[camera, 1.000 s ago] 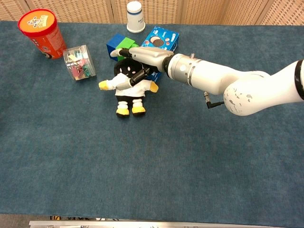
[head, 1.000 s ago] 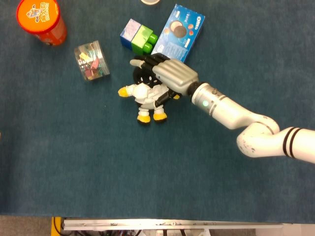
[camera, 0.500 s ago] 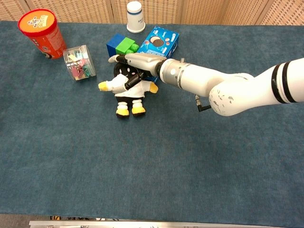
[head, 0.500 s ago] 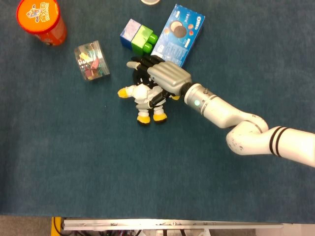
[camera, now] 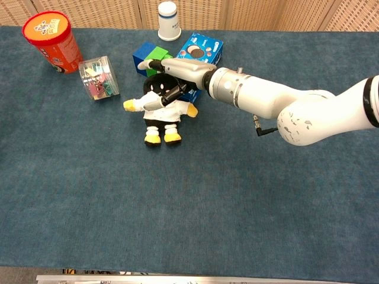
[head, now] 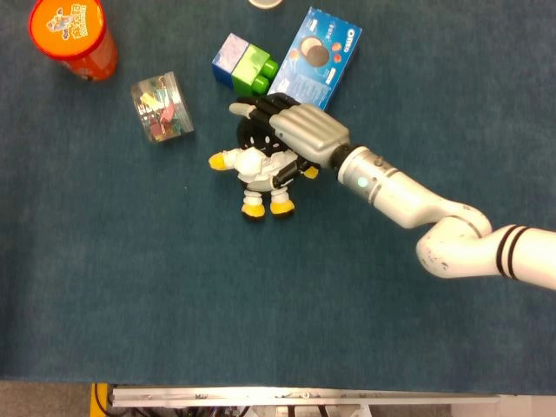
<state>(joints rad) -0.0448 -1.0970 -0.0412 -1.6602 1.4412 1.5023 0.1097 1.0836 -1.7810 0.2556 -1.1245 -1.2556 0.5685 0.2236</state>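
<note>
Closing on the plush penguin doll (head: 261, 172) lying on the table (head: 174, 304).
Right robot hand (head: 295, 130) drapes over its head, fingers spread and still open; a firm grasp should avoid nudging the Oreo box (head: 314, 57) and green block (head: 254, 71).

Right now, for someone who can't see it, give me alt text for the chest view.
The right hand rests on the head of a plush doll lying on a blue table; toy blocks and a blue box lie behind it.
</note>
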